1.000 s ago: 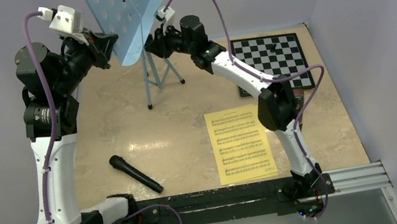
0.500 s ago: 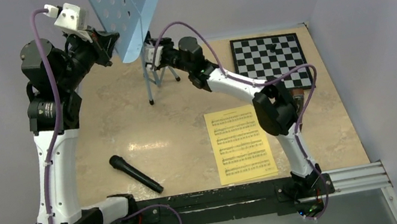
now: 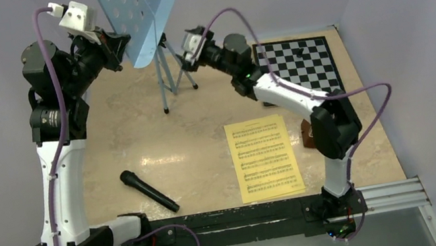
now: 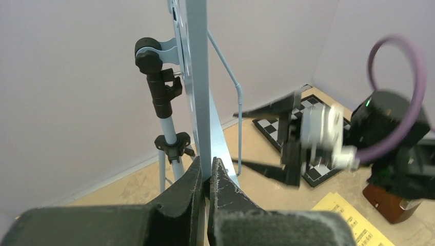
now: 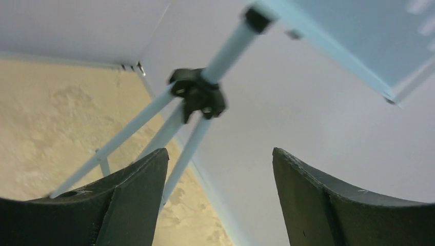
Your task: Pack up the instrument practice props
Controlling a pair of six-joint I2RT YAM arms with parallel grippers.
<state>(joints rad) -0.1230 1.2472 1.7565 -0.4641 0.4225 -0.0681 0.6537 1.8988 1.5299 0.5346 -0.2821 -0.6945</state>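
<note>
The left gripper (image 3: 117,46) is raised high at the far left of the table. Its jaws are pinched narrow on the left edge of the music stand (image 3: 161,82)'s perforated tray (image 3: 139,9). In the left wrist view the fingertips (image 4: 197,177) clamp that thin blue edge, which runs straight up the picture. The stand is at the far side of the table, left of centre and close to the back wall. Its long axis, the pole, is upright, and its legs splay toward the near side and the right. The tray tilts steeply, its lower corner pointing down beside the pole and its top cut off by the upper edge of the overhead view. A black microphone (image 3: 148,191) lies well nearer, slanted from far-left to near-right. Bare tabletop separates it from the stand's feet.

The right gripper (image 3: 181,54) is just right of the pole, apart from it. Its jaws are spread wide with nothing between them, and the leg hub (image 5: 197,95) shows beyond the gap.

The yellow sheet music (image 3: 265,158) lies flat right of centre, its long axis running near to far. Open table lies to its left. The brown metronome (image 3: 306,135) stands just beside its right edge, partly hidden by the right arm. The chessboard (image 3: 299,66) fills the far right corner, close to both walls.
</note>
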